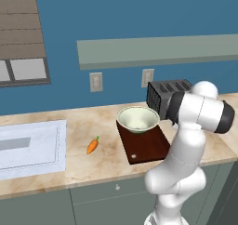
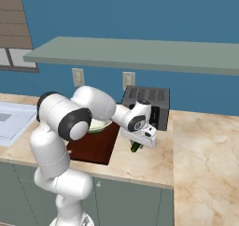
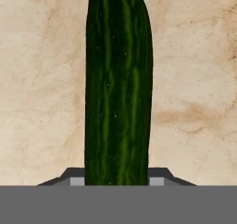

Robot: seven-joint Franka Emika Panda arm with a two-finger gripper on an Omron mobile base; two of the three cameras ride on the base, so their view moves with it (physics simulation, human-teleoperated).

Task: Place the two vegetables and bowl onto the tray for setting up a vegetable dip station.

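Your claw (image 3: 118, 181) is clamped on the cucumber (image 3: 118, 89) over the counter (image 1: 107, 159); left to right you've got carrot (image 1: 92, 145) on counter, bowl (image 1: 138, 119) sitting on the tray (image 1: 148, 147).

Dark green cucumber (image 3: 118, 86) with lighter stripes; orange carrot (image 1: 92, 146); pale green-white bowl (image 1: 138, 118) on the reddish-brown tray (image 1: 148, 147).

Cucumber (image 3: 118, 84): top end cut off by hand view's upper edge, lower end hidden betw. finger tips; in right base view mostly hidden under gripper (image 2: 138, 144). Tray (image 1: 146, 147) right part hidden behind arm. Bowl (image 2: 99, 125) mostly hidden by arm.
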